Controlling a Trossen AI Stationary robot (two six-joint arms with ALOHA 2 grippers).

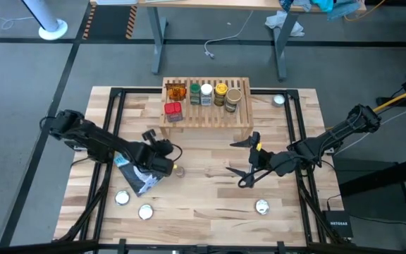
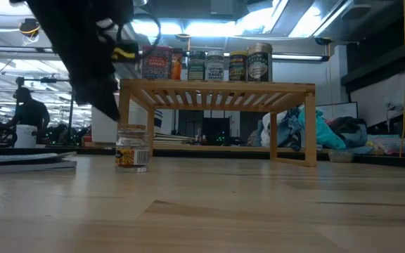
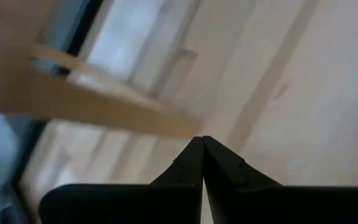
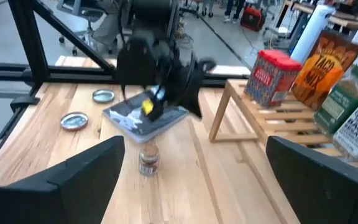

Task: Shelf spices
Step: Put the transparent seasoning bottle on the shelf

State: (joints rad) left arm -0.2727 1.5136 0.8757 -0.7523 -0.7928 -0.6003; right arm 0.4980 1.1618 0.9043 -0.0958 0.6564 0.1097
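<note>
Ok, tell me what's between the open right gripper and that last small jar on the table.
Nothing visible. The right gripper is open, with bare table between it and the small jar. The shut left gripper hangs close beside the jar, which could crowd the approach.

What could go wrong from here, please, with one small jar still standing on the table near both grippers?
1. The shut left gripper hangs right beside the small clear jar; a careless move could tip it.
2. The open right gripper must come close to that arm, so they might collide.
3. The shelf is crowded; placing may nudge the red tin.
</note>
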